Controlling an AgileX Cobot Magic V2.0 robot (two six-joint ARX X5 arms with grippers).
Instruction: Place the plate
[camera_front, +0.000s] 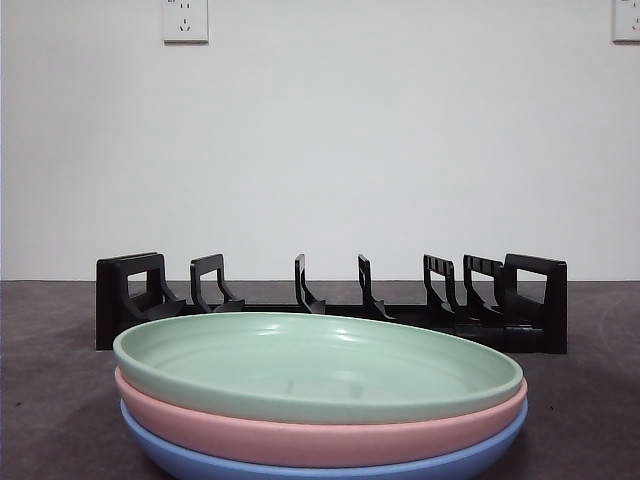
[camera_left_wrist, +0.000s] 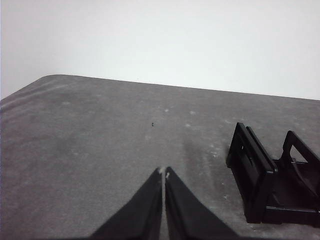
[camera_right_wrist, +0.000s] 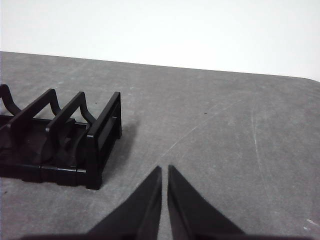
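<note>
Three plates are stacked near the front of the table in the front view: a green plate (camera_front: 320, 362) on top, a pink plate (camera_front: 300, 435) under it and a blue plate (camera_front: 330, 465) at the bottom. Behind them stands an empty black plate rack (camera_front: 330, 305) with upright dividers. My left gripper (camera_left_wrist: 164, 172) is shut over bare table, beside one end of the rack (camera_left_wrist: 272, 182). My right gripper (camera_right_wrist: 164, 168) is shut too, hovering over the table just off the rack's other end (camera_right_wrist: 102, 145). Neither gripper shows in the front view.
The table is dark grey and meets a white wall at the back. Two wall sockets (camera_front: 185, 20) sit high on that wall. Open tabletop lies on both sides of the rack.
</note>
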